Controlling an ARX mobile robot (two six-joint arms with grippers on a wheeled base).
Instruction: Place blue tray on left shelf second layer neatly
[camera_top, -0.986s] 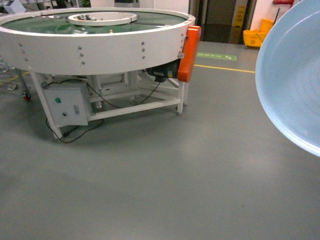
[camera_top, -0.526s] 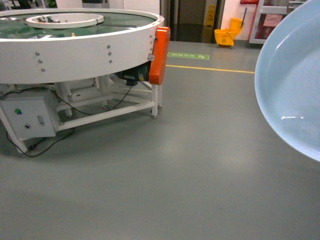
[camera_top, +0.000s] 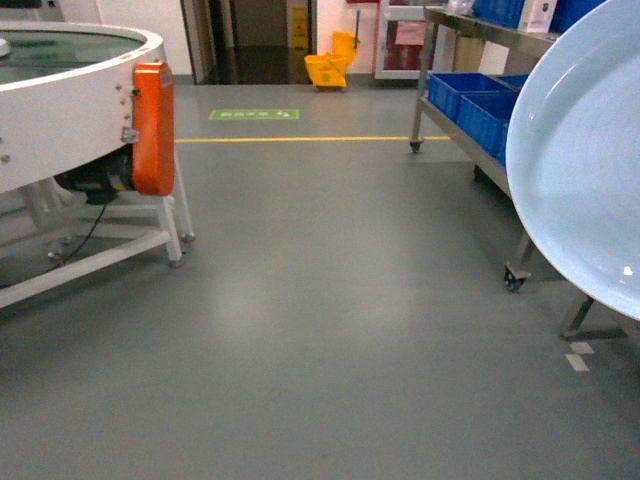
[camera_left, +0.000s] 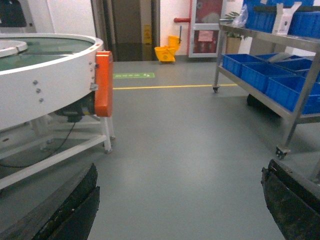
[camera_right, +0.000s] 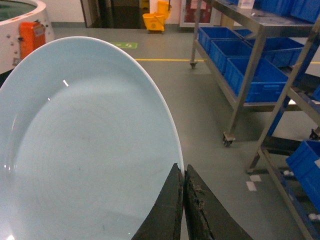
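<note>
A round white machine (camera_top: 60, 110) with an orange guard (camera_top: 153, 128) stands at left, bare grey floor (camera_top: 320, 300) beyond it, and a steel shelf (camera_right: 260, 65) holding blue crates (camera_right: 252, 75) stands at right. The left end effector (camera_left: 180, 200) hangs spread, holding nothing. The right end effector (camera_right: 183, 200) is pressed together on the near rim of the blue tray (camera_right: 85, 150), which is held tilted in the air just left of the shelf.

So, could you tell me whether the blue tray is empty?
Empty: the blue tray shows only bare surface, its rim pinched by the right gripper.
</note>
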